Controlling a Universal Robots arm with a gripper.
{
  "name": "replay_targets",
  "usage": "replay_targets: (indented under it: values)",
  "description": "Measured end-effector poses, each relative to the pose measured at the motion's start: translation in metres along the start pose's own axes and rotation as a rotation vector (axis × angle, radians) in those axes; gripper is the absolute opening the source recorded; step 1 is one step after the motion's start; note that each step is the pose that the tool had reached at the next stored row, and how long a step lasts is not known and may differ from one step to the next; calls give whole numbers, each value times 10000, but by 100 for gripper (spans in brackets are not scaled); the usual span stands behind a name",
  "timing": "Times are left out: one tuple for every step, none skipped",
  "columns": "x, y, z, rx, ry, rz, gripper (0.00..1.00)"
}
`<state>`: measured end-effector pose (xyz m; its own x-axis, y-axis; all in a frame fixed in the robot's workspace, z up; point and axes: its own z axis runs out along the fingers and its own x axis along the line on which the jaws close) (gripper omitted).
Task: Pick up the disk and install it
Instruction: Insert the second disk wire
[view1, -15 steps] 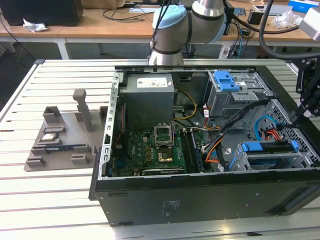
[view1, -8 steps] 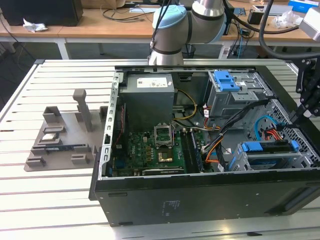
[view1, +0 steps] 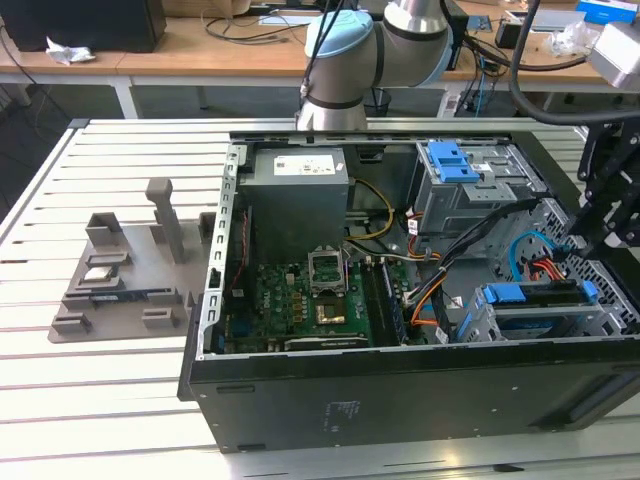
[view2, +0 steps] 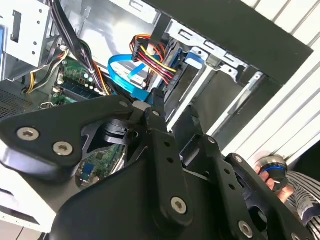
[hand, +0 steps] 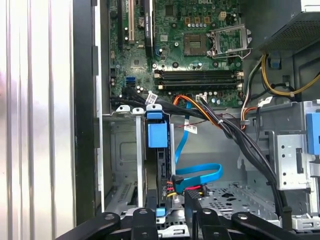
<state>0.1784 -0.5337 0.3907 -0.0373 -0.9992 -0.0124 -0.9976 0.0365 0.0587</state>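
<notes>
The disk (view1: 532, 302) sits in the grey drive cage at the case's front corner, on the exterior view's right, with its blue side bracket on top. In the first wrist view the disk (hand: 161, 165) stands edge-on in its slot, blue bracket tab (hand: 157, 134) at its end. A blue data cable and a red-yellow power plug (hand: 176, 184) reach its other end. My black gripper (view1: 592, 238) hangs just above that cage. In both wrist views its fingers (hand: 145, 221) stand apart, open, with nothing held between them, and the gripper (view2: 175, 112) hovers over the cables.
The open black computer case (view1: 400, 400) lies on a white slatted table (view1: 100, 380). Inside are the motherboard (view1: 300, 300), the power supply (view1: 298, 200) and a second cage with a blue latch (view1: 455, 160). A grey parts fixture (view1: 120, 280) sits outside. A hand (view2: 274, 175) shows beyond the case wall.
</notes>
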Motion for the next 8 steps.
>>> replay_targets:
  values:
    - [-6,7,16,0,0,-9,36]
    - [-9,12,44,-1,0,-47,36]
    - [-9,17,60,-1,4,-97,36]
    - [-9,23,84,-2,11,-204,36]
    - [-8,25,96,-3,16,-268,36]
    - [-9,25,115,-4,19,-343,36]
    - [-9,27,142,-5,21,-402,36]
    - [-9,27,152,-6,22,-424,36]
